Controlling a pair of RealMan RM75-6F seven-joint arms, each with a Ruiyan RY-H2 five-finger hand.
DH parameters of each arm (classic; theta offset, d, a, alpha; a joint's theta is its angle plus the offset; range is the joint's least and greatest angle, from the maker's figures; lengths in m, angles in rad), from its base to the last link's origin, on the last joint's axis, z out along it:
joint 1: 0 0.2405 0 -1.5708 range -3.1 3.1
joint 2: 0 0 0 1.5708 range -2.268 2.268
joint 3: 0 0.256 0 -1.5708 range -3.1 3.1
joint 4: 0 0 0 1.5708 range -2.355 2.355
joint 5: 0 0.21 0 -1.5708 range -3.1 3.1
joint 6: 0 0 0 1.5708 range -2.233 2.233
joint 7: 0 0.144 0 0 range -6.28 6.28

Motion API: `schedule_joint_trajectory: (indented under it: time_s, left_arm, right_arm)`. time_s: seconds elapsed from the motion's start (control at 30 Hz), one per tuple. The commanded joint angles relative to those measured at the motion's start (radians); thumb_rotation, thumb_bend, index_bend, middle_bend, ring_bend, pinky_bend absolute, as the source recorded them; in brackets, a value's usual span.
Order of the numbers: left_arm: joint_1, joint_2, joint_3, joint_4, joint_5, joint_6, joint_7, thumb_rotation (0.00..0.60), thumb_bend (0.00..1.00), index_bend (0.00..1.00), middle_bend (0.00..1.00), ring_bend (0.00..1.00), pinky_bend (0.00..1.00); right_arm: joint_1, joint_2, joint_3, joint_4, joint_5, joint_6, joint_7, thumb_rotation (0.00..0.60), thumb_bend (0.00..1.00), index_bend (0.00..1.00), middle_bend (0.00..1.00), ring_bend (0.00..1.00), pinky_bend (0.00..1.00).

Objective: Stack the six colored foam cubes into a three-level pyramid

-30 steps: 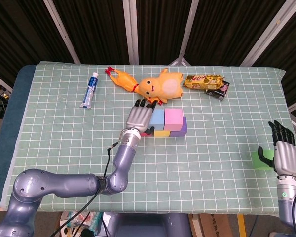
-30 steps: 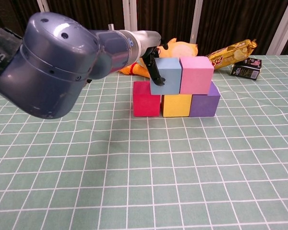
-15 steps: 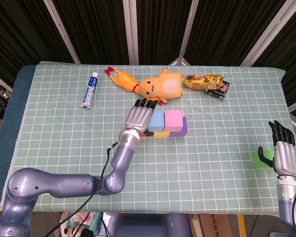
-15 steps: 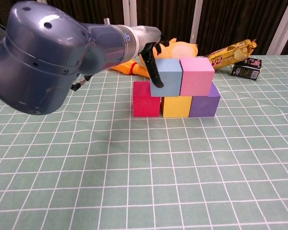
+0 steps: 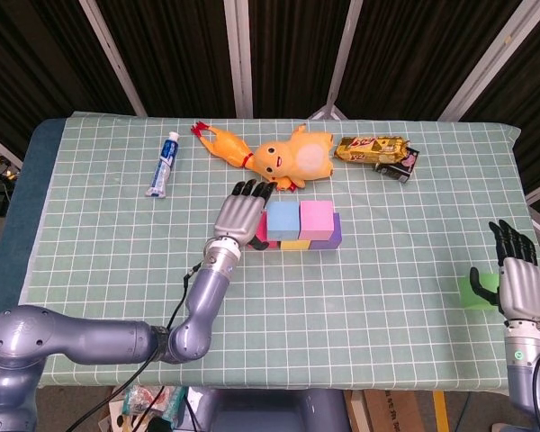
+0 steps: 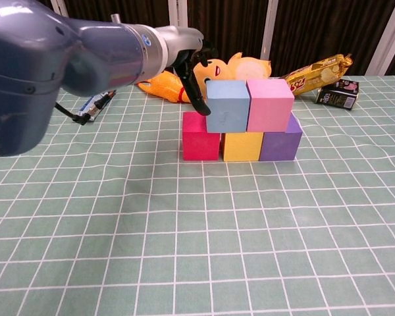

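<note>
Red (image 6: 201, 136), yellow (image 6: 242, 145) and purple (image 6: 280, 141) cubes form a row mid-table. A blue cube (image 6: 227, 105) and a pink cube (image 6: 270, 104) sit on top of them, side by side. My left hand (image 5: 238, 214) hovers just left of the blue cube (image 5: 283, 216), fingers straight and apart, holding nothing. In the chest view its dark fingertips (image 6: 196, 92) stand a little off the blue cube's left face. A green cube (image 5: 476, 291) lies at the far right edge against the thumb side of my right hand (image 5: 520, 279), whose fingers point level, away from me.
Behind the stack lie a yellow plush toy (image 5: 297, 156) and a rubber chicken (image 5: 220, 142). A toothpaste tube (image 5: 163, 163) lies at the back left. A gold snack pack (image 5: 369, 148) and a small carton (image 5: 403, 166) lie at the back right.
My left hand has let go of the blue cube and drawn back to the left. The blue cube stays in the top row. The right hand has not moved.
</note>
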Motion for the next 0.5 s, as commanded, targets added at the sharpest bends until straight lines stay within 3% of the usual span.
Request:
schedule_joint_trajectory:
  time_s: [0.03, 0.5]
  left_arm:
    - [0.044, 0.051, 0.019, -0.073, 0.037, 0.04, -0.023, 0.6, 0.09, 0.0, 0.07, 0.0, 0.03]
    - [0.235, 0.254, 0.092, -0.35, 0.139, 0.167, -0.123, 0.6, 0.11, 0.0, 0.08, 0.0, 0.03]
  right_arm:
    - [-0.001, 0.001, -0.001, -0.002, -0.001, 0.001, 0.001, 0.6, 0.47, 0.0, 0.0, 0.0, 0.0]
    - [-0.004, 0.009, -0.003, -0.021, -0.004, 0.002, 0.005, 0.6, 0.47, 0.0, 0.0, 0.0, 0.0]
